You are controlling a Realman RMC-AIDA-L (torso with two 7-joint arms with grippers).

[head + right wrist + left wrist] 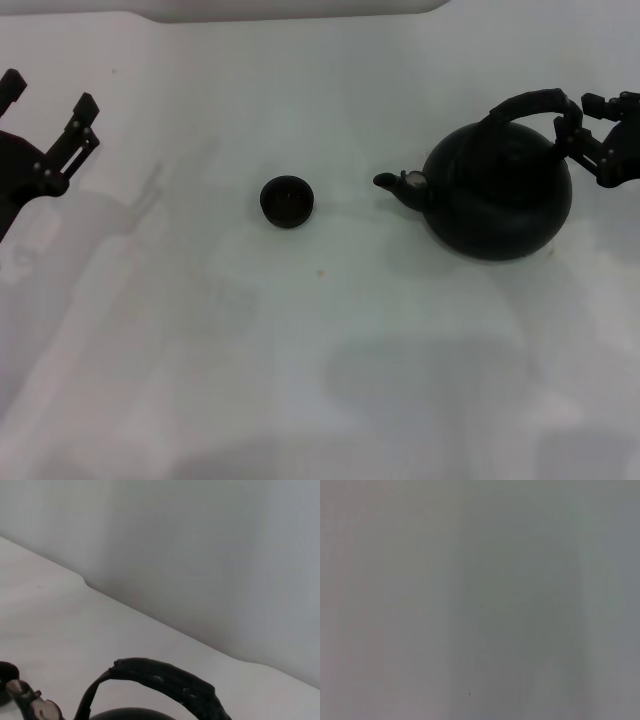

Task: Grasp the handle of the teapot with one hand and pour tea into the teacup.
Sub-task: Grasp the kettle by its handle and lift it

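Right gripper [578,118] is closing around the right end of the handle [525,104]. Teapot [500,190] stands upright at right, spout toward the teacup [287,201]. Left gripper [50,125] hovers spread, far left.

Both of the robot's end pieces are matte black throughout. The left hand [50,110] shows two slim, straight fingers [78,125] with squared, blocky tips, built from flat bar links that join at small pale pivot screws. Behind them sits a rounded, solid black base that tapers toward the arm. The right hand [590,135] has the same black linkage build: short angular bars, stepped blocky ends and a few tiny light-coloured fasteners at the joints, giving it a jagged outline. No cables, labels or printed markings can be made out on either one.
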